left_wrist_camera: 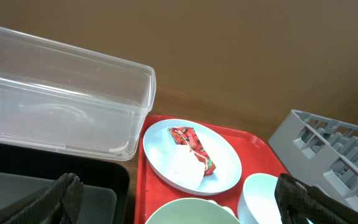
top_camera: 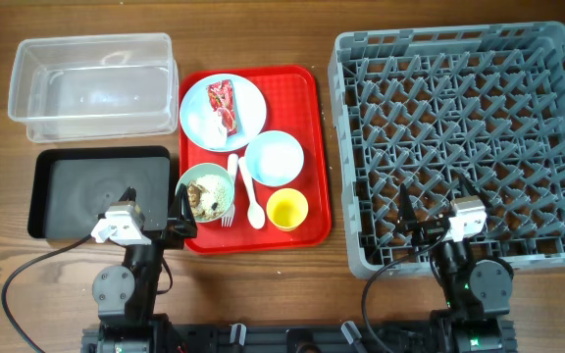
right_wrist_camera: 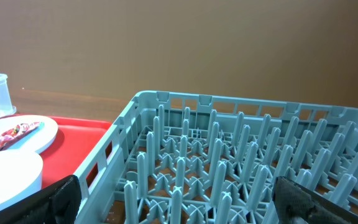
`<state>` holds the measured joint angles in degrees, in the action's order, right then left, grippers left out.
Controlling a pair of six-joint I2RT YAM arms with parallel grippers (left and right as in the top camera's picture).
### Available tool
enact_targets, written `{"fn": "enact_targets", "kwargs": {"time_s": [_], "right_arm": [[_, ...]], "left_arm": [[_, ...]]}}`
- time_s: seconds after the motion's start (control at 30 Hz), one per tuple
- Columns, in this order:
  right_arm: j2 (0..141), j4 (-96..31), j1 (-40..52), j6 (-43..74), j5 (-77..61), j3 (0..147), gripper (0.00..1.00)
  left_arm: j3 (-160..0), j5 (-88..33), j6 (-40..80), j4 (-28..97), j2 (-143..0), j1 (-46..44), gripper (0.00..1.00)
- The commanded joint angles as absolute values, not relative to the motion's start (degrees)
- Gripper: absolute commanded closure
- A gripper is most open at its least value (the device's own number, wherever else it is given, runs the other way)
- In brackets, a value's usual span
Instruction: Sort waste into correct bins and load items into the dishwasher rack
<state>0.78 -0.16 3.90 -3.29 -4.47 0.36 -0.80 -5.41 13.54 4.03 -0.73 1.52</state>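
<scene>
Closest to us are the left fingers [left_wrist_camera: 61, 199], spread wide at both edges of the wrist view with nothing between them. Same deal with the right fingers [right_wrist_camera: 58, 199]: wide apart, holding nothing, hanging over the near edge of the rack [top_camera: 459, 127].

So as far as we can tell, this job hasn't really started. The rack is bare pegs all over, not one dish in it. The tub [top_camera: 91, 88] at the far left looks empty, and so does the black tray [top_camera: 77, 196] in front of it, just beside the left arm.

Everything we need to move sits on the red tray [top_camera: 297, 93] in the middle of the counter [top_camera: 263, 294], between the bins and the rack. On the plate [top_camera: 253, 103] at the back lie the wrapper [top_camera: 224, 103] and, touching it, a white lump we take for the tissue [left_wrist_camera: 185, 165], though from overhead it blends into the plate. The green bowl [top_camera: 227, 176] at the front left has the scraps [top_camera: 202, 201] in it. The blue bowl [top_camera: 274, 157] sits just behind the cup [top_camera: 287, 209], and the spoon [top_camera: 246, 191] lies between the green bowl and the cup. The fork [top_camera: 229, 220] tines poke out right by the green bowl.

What's left, by our reckoning: all of it. Three bits of waste to bin, then the bowls, cup, spoon and fork into the rack, probably the plate too. We'd guess the scraps need tipping out before the green bowl can go in.
</scene>
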Motion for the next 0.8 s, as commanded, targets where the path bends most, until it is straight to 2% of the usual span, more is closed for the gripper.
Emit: {"fn": "enact_targets", "kwargs": {"time_s": [0.0, 0.77], "right_arm": [[0.64, 0.10, 3.68, -2.98, -3.90, 0.32, 0.00], [0.64, 0.67, 3.68, -1.23, -4.40, 0.32, 0.00]], "left_arm": [[-0.32, -4.86, 12.60, 4.05, -0.16, 1.72, 0.00], [-0.32, -4.89, 12.62, 4.03, -0.38, 1.72, 0.00]]}}
